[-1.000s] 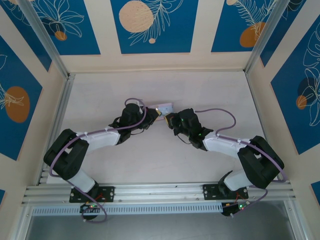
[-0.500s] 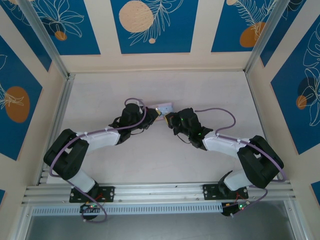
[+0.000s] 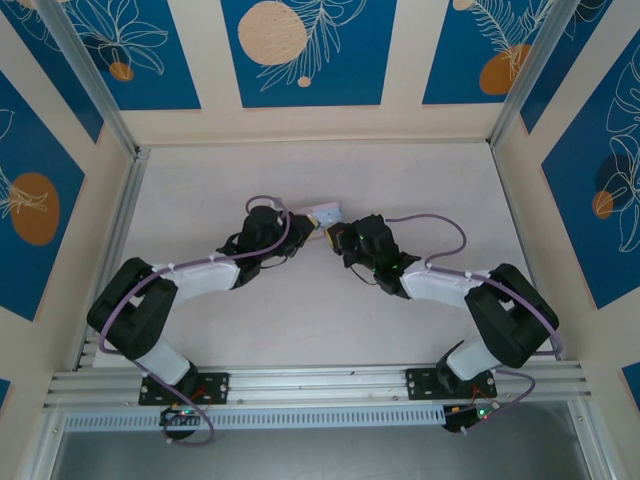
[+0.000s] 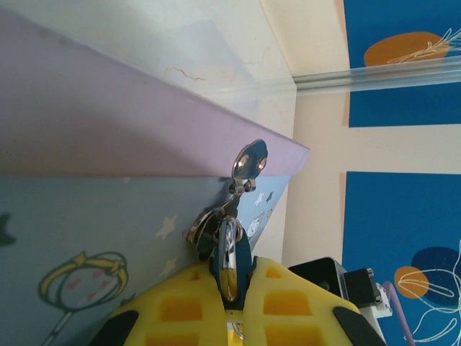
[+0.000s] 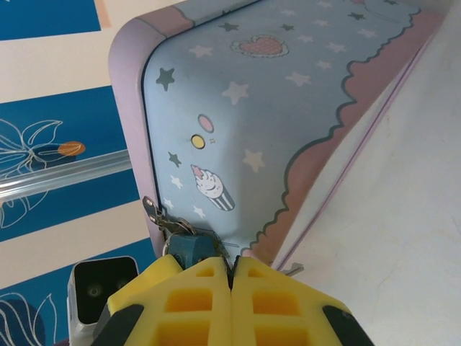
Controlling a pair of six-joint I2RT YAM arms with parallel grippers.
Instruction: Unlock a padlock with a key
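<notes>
The small bluish padlock (image 4: 243, 254) hangs from a metal hasp (image 4: 249, 158) on the corner of the pastel cartoon tin (image 4: 86, 238). My left gripper (image 4: 232, 287) is shut on the padlock, whose silvery shackle edge shows between the yellow fingers. In the right wrist view the padlock (image 5: 189, 249) sits just left of my right gripper (image 5: 231, 264), whose fingers are pressed together on the key. Only a thin dark sliver of the key shows at the seam. From above, both grippers (image 3: 312, 232) (image 3: 332, 238) meet at the tin's near corner.
The tin (image 3: 328, 213) lies mid-table, its printed lid facing my right wrist camera (image 5: 288, 108). A small metal bit (image 5: 292, 269) pokes out beside my right finger, low against the tin's edge. Aluminium rails and patterned walls enclose the table.
My right arm has shifted slightly left, bringing its gripper closer to the tin's corner. The left arm holds still.
</notes>
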